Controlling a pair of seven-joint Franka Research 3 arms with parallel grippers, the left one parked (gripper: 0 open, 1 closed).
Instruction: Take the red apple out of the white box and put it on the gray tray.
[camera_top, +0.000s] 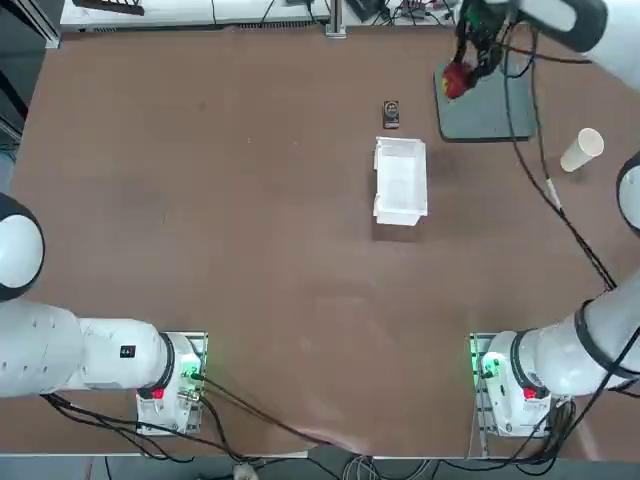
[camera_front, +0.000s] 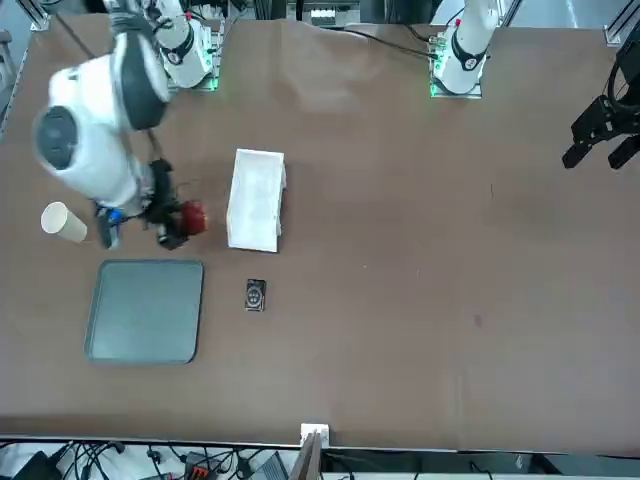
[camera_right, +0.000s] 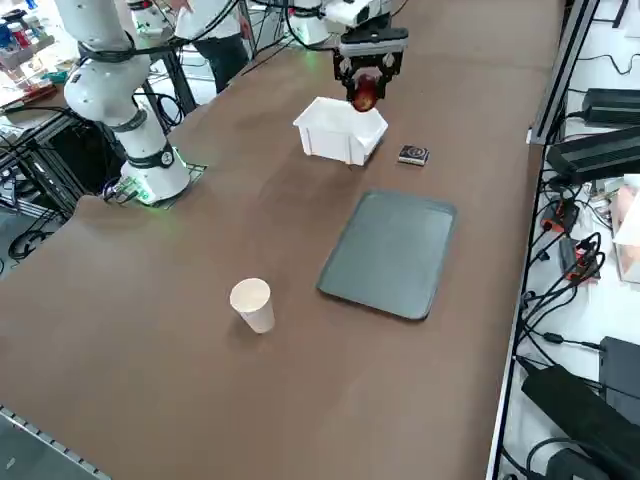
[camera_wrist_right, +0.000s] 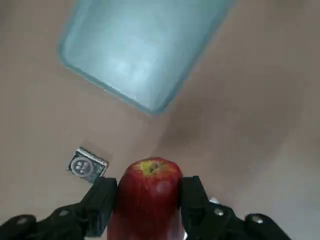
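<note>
You see white rounded arm shells with dark joint bands, green-lit bases with red spots, loose black cables, and black fingers (camera_wrist_right: 102, 200) with small silver screws on the right gripper (camera_wrist_right: 148, 197).

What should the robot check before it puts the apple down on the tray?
1. Apple held tight in the right gripper: ok, a finger presses each side.
2. Apple out of the white box: ok, the box looks empty.
3. Gray tray free of things: ok.
4. Apple right above the tray: not yet, it is off to one side of the tray.
5. Paper cup and small black gadget clear of the tray: ok, both sit apart on the table.
</note>
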